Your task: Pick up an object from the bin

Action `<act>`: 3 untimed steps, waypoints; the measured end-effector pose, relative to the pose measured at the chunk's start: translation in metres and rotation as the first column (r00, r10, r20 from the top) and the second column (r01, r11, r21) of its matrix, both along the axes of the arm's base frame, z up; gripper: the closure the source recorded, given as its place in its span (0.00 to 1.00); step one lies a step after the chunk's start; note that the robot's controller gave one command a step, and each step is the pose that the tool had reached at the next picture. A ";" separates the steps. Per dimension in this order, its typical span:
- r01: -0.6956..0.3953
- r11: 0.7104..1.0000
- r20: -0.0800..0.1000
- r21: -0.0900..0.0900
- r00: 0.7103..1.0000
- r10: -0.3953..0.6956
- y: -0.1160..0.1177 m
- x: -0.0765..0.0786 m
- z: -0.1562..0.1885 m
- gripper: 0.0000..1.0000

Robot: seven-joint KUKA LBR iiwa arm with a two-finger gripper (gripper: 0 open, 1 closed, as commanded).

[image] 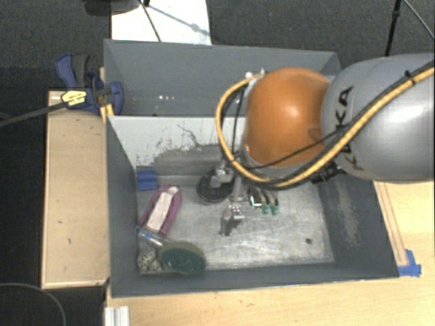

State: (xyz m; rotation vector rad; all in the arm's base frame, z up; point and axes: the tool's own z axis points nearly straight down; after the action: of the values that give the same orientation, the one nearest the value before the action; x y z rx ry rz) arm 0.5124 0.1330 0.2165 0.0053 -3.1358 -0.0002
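My gripper (231, 221) hangs low over the middle of the bin floor, under the arm's orange cover. A black round object (209, 189) lies just up and left of it, partly hidden by the gripper's body. A purple and pink packet (162, 209) lies to the left, apart from the gripper. Small green pieces (269, 208) show close on its right; I cannot tell whether they are loose or belong to the gripper.
A blue block (146, 179) sits by the left wall. At the front left corner lie a dark green disc (183, 259) and a clear bag of small bits (147, 257). The arm covers the bin's upper right part.
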 end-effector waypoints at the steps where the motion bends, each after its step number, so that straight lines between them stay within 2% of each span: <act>1: -0.008 1.000 0.007 -0.001 1.000 0.008 -0.036 0.062 -0.096 0.00; 2: 0.195 0.981 0.013 0.003 0.981 -0.195 -0.036 0.067 -0.137 0.00; 3: 0.198 0.980 0.009 0.002 0.980 -0.198 -0.037 0.065 -0.138 1.00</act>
State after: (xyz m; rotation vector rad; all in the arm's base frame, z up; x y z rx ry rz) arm 0.5779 0.0965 0.0782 -0.3074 -3.1297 -0.0032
